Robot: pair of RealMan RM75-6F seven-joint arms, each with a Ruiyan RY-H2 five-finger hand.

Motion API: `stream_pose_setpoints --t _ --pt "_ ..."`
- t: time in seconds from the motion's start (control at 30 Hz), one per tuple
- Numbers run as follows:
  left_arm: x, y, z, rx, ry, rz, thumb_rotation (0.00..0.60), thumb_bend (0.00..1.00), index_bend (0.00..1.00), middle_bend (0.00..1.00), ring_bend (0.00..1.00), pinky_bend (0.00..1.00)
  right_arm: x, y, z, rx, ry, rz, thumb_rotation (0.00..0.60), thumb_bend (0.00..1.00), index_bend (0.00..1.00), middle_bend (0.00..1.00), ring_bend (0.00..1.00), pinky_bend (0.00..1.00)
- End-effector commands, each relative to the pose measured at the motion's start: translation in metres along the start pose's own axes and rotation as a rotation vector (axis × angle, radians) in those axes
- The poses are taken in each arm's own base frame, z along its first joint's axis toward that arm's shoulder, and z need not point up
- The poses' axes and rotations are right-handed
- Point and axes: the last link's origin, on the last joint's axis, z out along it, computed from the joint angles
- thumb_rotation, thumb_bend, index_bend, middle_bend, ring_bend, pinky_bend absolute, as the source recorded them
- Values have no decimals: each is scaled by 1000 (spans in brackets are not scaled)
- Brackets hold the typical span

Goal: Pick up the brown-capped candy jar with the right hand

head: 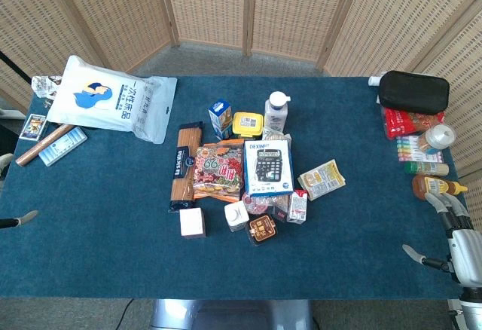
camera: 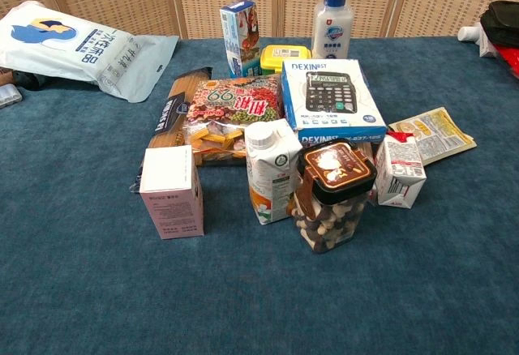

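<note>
The brown-capped candy jar (camera: 332, 198) stands upright at the front of the pile, its clear body full of round candies; from the head view its brown lid (head: 262, 229) shows near the table's middle front. My right hand (head: 456, 233) hovers at the table's right front corner, far right of the jar, fingers spread and holding nothing. It does not appear in the chest view. Only two spread fingertips of my left hand (head: 21, 218) poke in at the left edge, so its state is unclear.
Around the jar crowd a white milk carton (camera: 272, 170), a small red-and-white carton (camera: 400, 170), a pink box (camera: 171, 190) and a calculator box (camera: 332, 100). Bottles (head: 433, 186), markers and a black pouch (head: 413, 92) line the right edge near my right hand.
</note>
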Motion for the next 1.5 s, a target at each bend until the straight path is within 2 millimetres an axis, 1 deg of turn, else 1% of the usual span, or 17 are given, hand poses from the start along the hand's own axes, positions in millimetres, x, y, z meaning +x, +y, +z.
stream_pose_setpoints --t 0.03,0.13,0.2,0.27,0.43,0.5,0.57,0.63,0.8,0.97,1.1,1.2,1.37,1.5 --pt "-1 0 0 2 -2 3 600 12 0 0 0 0 -1 0 0 3 -16 9 600 0 100 103 0 0" --pt "-3 2 2 0 -9 15 600 11 0 0 0 0 -5 -1 1 10 -51 45 600 0 100 103 0 0" --pt "-6 3 4 -2 -25 21 600 12 0 0 0 0 -9 -5 3 24 -95 113 600 0 98 101 0 0" --pt "-8 6 6 -6 -45 23 600 13 0 0 0 0 -13 -9 7 51 -169 187 600 0 96 98 0 0" --pt "-4 18 14 -33 -65 40 600 12 0 0 0 0 -22 -13 20 98 -346 324 600 0 91 66 0 0" --pt "-3 23 18 -41 -77 42 600 12 0 0 0 0 -25 -15 25 111 -429 391 600 0 68 64 0 0" --pt "1 29 23 -53 -69 56 600 12 0 0 0 0 -26 -15 31 129 -504 426 600 0 20 37 0 0" --pt "3 35 26 -65 -65 50 600 13 0 0 0 0 -28 -15 36 141 -551 432 600 0 1 5 0 0" --pt "10 50 32 -88 -73 52 600 11 0 0 0 0 -40 -21 44 170 -636 416 600 0 0 0 0 0" --pt "17 60 34 -99 -95 34 600 12 0 0 0 0 -62 -36 46 211 -692 403 600 0 0 0 0 0" --pt "25 63 34 -103 -97 34 600 13 0 0 0 0 -80 -48 49 234 -723 410 600 0 0 0 0 0" --pt "29 64 33 -104 -95 38 600 11 0 0 0 0 -91 -55 56 241 -728 406 600 0 0 0 0 0" --pt "30 66 32 -105 -99 43 600 11 0 0 0 0 -106 -58 71 218 -727 397 600 0 0 0 0 0" --pt "31 68 33 -109 -96 45 600 10 0 0 0 0 -113 -62 78 214 -715 420 600 0 0 0 0 0"
